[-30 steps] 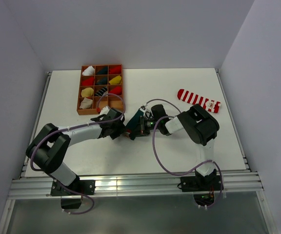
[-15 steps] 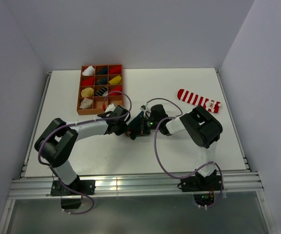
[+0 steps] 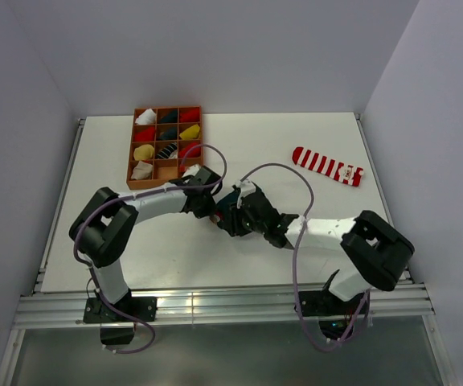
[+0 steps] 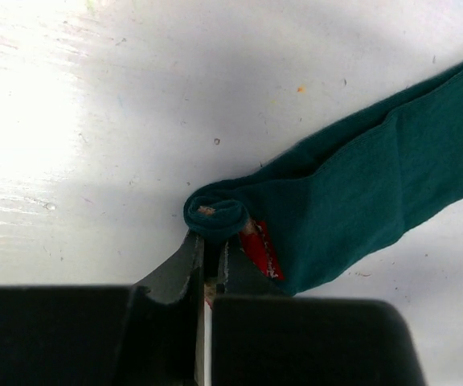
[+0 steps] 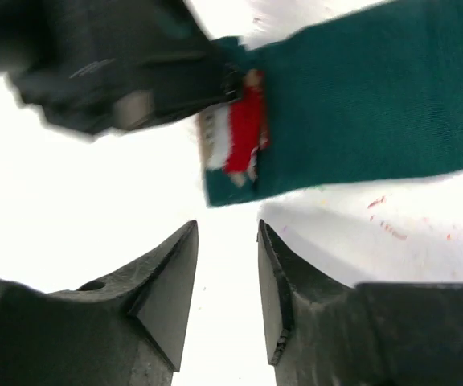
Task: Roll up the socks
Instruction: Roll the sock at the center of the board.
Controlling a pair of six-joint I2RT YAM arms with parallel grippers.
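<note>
A dark green sock [image 4: 360,185] lies flat on the white table, its near end curled into a small roll [image 4: 215,215] with a red patch beside it. My left gripper [image 4: 210,244] is shut on that rolled end. In the top view the green sock [image 3: 227,204] sits mid-table between my left gripper [image 3: 213,211] and my right gripper [image 3: 235,219]. My right gripper [image 5: 227,227] is open just short of the green sock's [image 5: 360,104] end, with nothing between its fingers. A red-and-white striped sock [image 3: 326,165] lies flat at the back right.
A brown compartment tray [image 3: 132,149] with several rolled bundles in red, yellow, white and dark colours stands at the back left. White walls close in the table on three sides. A metal rail runs along the near edge.
My left gripper closed on the sock's rolled end and shifted right. My right gripper opened, let go of the sock and drew back; its arm swung out low to the right.
</note>
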